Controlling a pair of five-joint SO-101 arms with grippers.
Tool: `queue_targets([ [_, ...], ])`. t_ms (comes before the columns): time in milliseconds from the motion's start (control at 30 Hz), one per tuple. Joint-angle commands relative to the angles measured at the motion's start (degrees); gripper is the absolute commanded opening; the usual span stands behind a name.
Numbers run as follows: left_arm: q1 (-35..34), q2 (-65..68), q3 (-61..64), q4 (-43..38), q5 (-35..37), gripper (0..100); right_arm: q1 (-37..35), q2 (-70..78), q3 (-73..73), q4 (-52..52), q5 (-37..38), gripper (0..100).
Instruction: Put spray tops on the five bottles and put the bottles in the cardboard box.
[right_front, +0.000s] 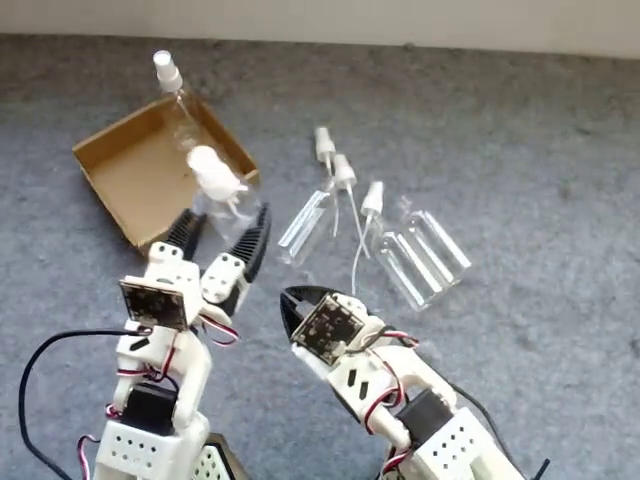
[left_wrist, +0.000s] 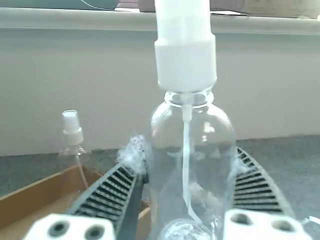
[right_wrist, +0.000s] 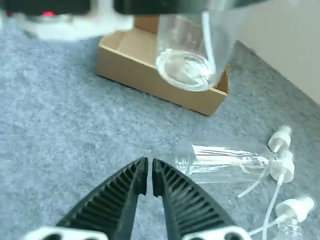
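The cardboard box (right_front: 110, 175) lies at the left, with one capped bottle (right_front: 168, 85) upright at its far corner. The left tool (right_front: 226, 215) pinches a second capped bottle (left_wrist: 192, 135) by its body, above the box's edge. The right tool (right_wrist: 150, 167) is pressed together and empty. Loose bottles (right_front: 440, 245) lie on the bench (right_front: 540, 150) further right. The held bottle is probably light, smooth and slightly yielding, so it is best gripped mid-body, never by the spray top (left_wrist: 185, 50).
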Motion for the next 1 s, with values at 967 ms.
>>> queue_targets([
  [967, 20.4, -0.4, 1.1, 10.1, 0.7, 11, 3.5, -0.6, 0.7, -2.6, 0.4, 0.5],
])
